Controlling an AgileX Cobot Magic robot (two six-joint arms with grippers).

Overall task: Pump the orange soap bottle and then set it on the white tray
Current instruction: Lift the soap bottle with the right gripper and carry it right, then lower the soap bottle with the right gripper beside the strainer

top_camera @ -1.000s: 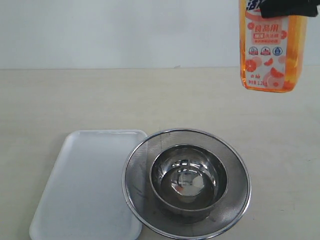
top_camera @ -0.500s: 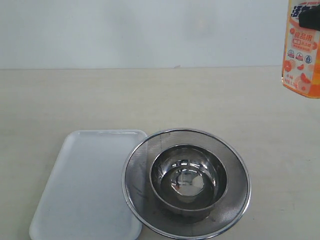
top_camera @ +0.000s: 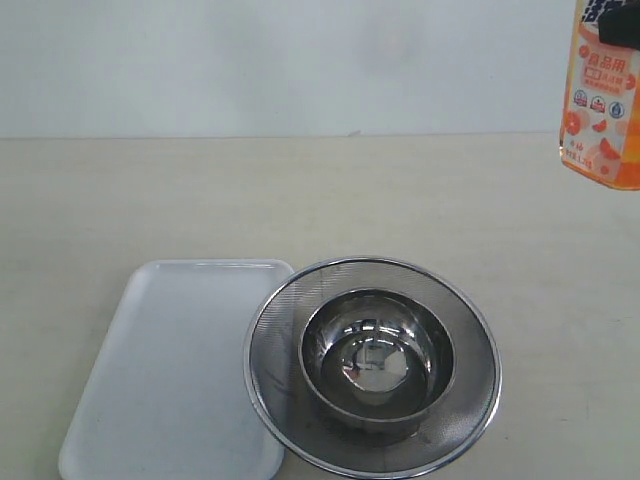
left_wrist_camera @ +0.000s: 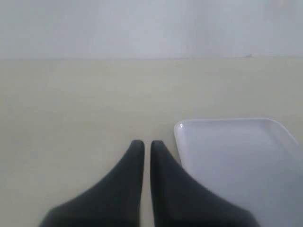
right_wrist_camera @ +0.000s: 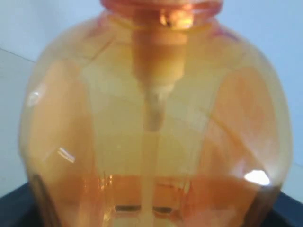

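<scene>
The orange soap bottle [top_camera: 601,110] hangs upright above the table at the far right, apparently clamped by the mostly cropped right gripper [top_camera: 618,33], well apart from the white tray [top_camera: 170,370], beside whose corner the left gripper [left_wrist_camera: 143,147] hovers pinched together, empty.

orange soap bottle [top_camera: 600,100]: glossy plastic | white tray [top_camera: 170,370]: matt, perhaps foam

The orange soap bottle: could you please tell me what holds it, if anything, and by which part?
The right gripper holds the orange soap bottle in the air, clamped across the upper part of its body.
</scene>
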